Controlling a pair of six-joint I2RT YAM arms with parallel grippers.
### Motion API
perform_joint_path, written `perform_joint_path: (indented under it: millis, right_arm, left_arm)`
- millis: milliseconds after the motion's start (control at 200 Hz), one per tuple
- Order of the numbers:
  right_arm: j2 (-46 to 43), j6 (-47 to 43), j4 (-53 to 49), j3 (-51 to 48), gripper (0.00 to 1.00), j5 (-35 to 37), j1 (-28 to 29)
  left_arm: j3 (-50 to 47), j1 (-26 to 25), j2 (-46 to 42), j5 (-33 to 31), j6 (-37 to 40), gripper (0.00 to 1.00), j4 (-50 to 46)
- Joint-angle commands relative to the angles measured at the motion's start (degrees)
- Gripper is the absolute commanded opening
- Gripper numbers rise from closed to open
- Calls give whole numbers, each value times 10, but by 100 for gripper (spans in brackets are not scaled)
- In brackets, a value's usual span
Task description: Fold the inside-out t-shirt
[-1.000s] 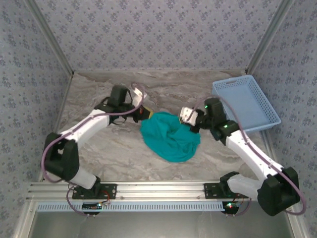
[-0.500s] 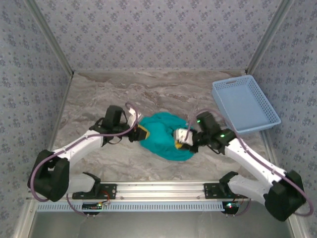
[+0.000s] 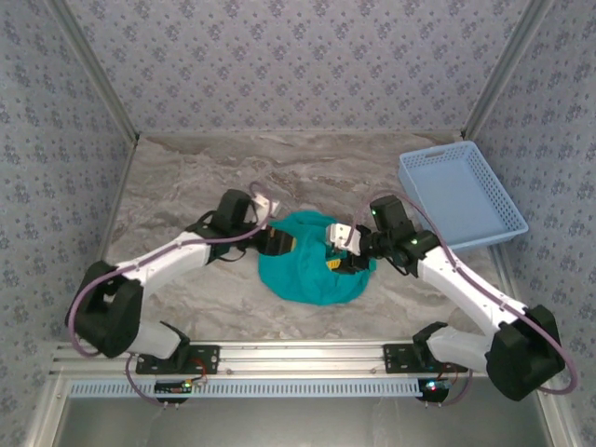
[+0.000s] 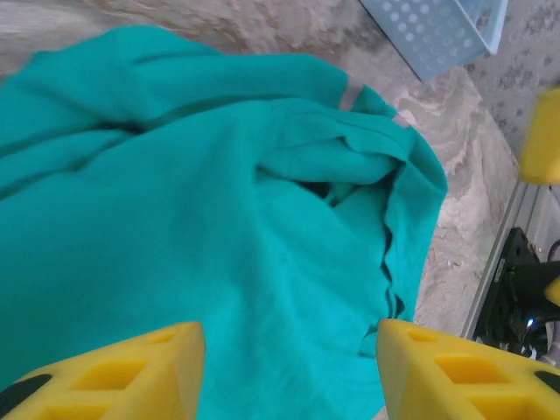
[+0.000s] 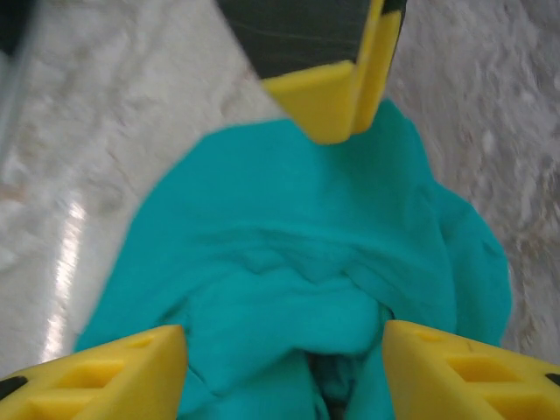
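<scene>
The teal-green t-shirt point(image 3: 312, 265) lies crumpled in a rounded heap at the middle of the marble table. My left gripper point(image 3: 279, 242) hovers at the heap's left edge, open, with bare cloth point(image 4: 262, 262) between its yellow fingertips point(image 4: 131, 367). My right gripper point(image 3: 341, 262) is over the heap's right part, open too, above a bunched fold point(image 5: 306, 297). The left gripper's yellow fingers point(image 5: 337, 96) show at the far side of the right wrist view. No white tag is visible.
A light blue mesh basket point(image 3: 463, 194) sits at the right back of the table; its corner point(image 4: 437, 35) appears in the left wrist view. The aluminium rail point(image 3: 298, 358) runs along the near edge. Patterned walls close in three sides.
Both grippers have closed in over the shirt from its two sides. The shirt, a rounded heap before, still lies as a rounded heap of about the same size.
</scene>
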Motion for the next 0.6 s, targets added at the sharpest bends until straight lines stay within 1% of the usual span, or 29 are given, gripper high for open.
perform_joint_path:
  millis: [0,65,115,150,180,200,245,285,330,375,410,445,505,525,555,595]
  right_arm:
    - [43,3,-10,12,62,136,-2]
    - [55,68,8,14,61,180,-18]
    - [57,149,42,12,62,219,-21]
    - [51,242,78,7,60,266,-19]
    - [45,332,93,3,55,311,-18]
    - [40,392,95,2,53,339,-15]
    - [22,535,77,1,52,411,-2]
    - [7,665,28,8,52,485,25]
    - [-7,767,-41,20,52,526,58]
    - [-15,871,-103,31,51,552,88]
    - [-19,937,-133,33,50,550,104]
    - [-23,974,-142,26,50,534,120]
    - [-23,1023,-142,14,49,523,151]
    - [-21,1040,-159,13,49,526,165]
    - [-15,1057,-169,13,49,528,179]
    - [-2,1067,-177,16,48,525,194]
  left_arm:
    - [42,-48,56,-54,-27,55,-23]
    - [64,-67,83,-111,-31,55,-44]
    - [82,-75,100,-156,-37,55,-64]
    - [96,-80,107,-191,-43,55,-77]
    - [105,-86,113,-217,-44,55,-84]
    - [111,-92,116,-231,-45,55,-86]
    - [121,-100,126,-246,-47,55,-89]
    - [130,-103,138,-243,-53,54,-96]
    - [137,-105,152,-233,-61,50,-100]
    - [135,-105,164,-215,-64,40,-93]
    - [132,-106,171,-201,-66,28,-88]
    - [129,-104,175,-183,-65,17,-82]
    - [118,-100,169,-136,-62,6,-63]
    - [114,-97,165,-123,-63,2,-57]
    - [107,-95,156,-101,-64,0,-48]
    - [99,-91,143,-75,-65,0,-38]
